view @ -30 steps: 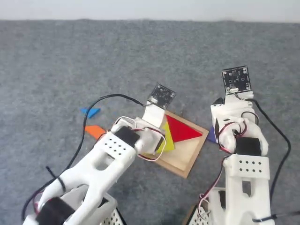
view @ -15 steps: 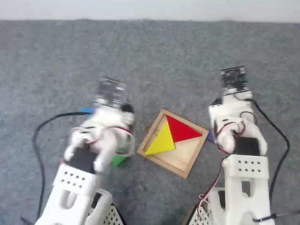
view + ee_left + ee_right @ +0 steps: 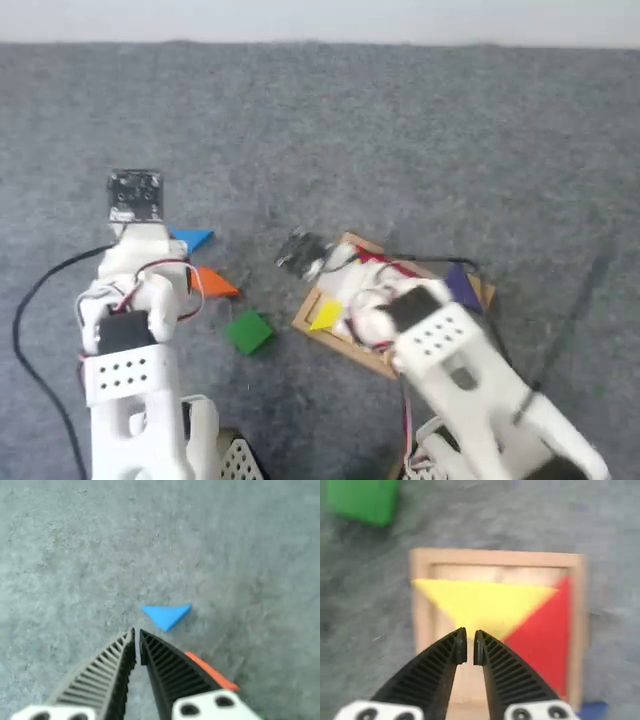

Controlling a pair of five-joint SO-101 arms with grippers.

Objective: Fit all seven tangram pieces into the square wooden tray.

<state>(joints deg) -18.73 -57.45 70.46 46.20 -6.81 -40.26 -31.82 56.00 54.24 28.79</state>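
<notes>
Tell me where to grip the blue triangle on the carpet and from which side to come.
Probably from straight above: the blue triangle lies flat on the carpet, so only its thin edges offer a hold. Put one of the jaws on its long edge, the other at the opposite corner, which points toward the left gripper. Its jaws stand shut and must open first.

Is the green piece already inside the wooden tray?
No, the green piece lies on the grey mat, outside the wooden tray.
</notes>
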